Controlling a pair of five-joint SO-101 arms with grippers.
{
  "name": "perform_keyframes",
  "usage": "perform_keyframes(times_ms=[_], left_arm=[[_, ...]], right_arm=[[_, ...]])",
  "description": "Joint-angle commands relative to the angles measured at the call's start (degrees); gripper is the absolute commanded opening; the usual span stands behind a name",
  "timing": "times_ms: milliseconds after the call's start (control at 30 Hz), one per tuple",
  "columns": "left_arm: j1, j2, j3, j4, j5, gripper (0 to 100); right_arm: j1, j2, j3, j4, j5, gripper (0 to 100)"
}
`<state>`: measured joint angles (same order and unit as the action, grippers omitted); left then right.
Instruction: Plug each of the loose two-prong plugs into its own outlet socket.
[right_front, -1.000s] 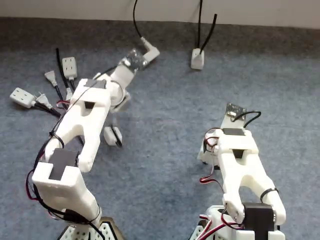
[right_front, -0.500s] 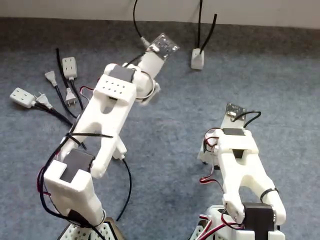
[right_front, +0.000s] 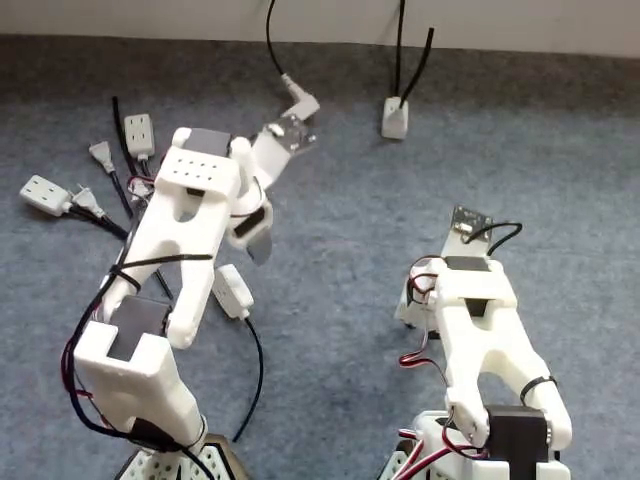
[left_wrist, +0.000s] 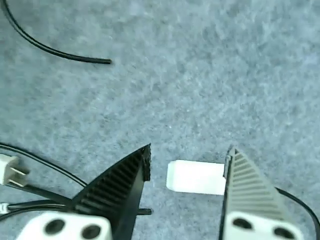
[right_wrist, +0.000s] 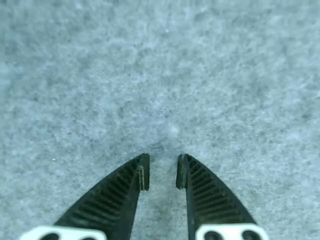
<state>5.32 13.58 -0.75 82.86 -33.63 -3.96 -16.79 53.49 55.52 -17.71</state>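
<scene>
High view: left arm (right_front: 190, 230) drew back, jaws spread over plug (left_wrist: 196, 177); right jaws barely apart.

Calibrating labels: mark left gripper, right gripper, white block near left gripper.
left gripper (left_wrist: 189, 153), left wrist view, between fingertips.
right gripper (right_wrist: 163, 164), right wrist view, between fingertips.
white block (left_wrist: 195, 177), left wrist view, centre.

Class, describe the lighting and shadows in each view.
High view: soft even light, no glare, a darker band along the carpet's far edge. Left wrist view: the white connector casts hardly any shadow. Right wrist view: faint shadow on carpet just beyond the right hand.
</scene>
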Motion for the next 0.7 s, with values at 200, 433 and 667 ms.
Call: perform_keyframes(times_ms=[200,433,667], left_arm=[[-0.31,-1.01,6.46,0.88,-0.97,24],[-0.40,-1.01,11.03,0.97,-0.97,24],[-0.66,-1.19,11.74,6.95,-1.05,23]], right_arm=[[0.66,-0.13,0.04,-0.57,0.79,10.4],[0.66,-0.13,0.04,-0.57,0.79,10.4],[0.66,-0.13,0.04,-0.57,0.79,10.4]])
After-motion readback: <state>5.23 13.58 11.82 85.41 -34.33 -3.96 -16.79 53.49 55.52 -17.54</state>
